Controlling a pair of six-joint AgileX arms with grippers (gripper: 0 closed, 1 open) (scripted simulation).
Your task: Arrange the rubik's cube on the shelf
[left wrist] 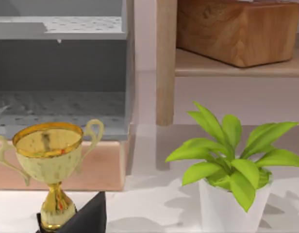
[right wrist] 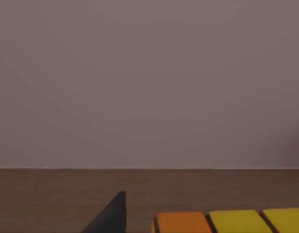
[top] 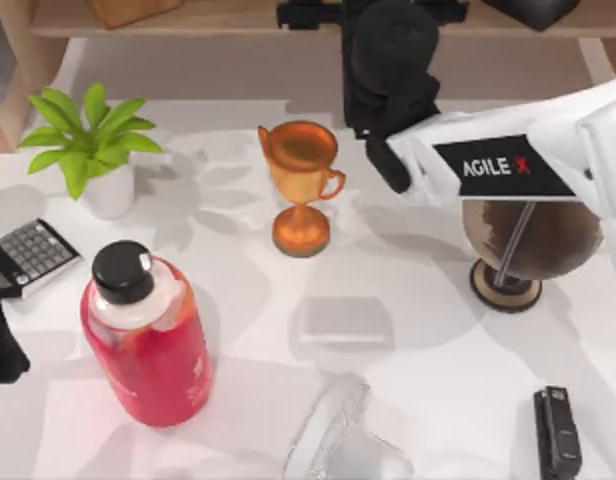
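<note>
Orange and yellow squares of the small dark-gridded rubik's cube (right wrist: 232, 221) rest at our right hand (top: 388, 45), over the long light-wood shelf (top: 238, 18). Grip state: we cannot tell. Placement step; next, release and withdraw. Left hand (top: 3, 340) idles beside the calculator (top: 30, 255).

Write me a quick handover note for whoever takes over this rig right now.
Right gripper: reached over the shelf at the table's far edge; finger state unclear.
Left gripper: parked at the table's left edge.
Rubik's cube: close under the right wrist camera, on or just above a wooden surface; contact unclear.
Done: cube carried to the shelf.
Left: confirm it rests there, release, retract the right arm.
</note>
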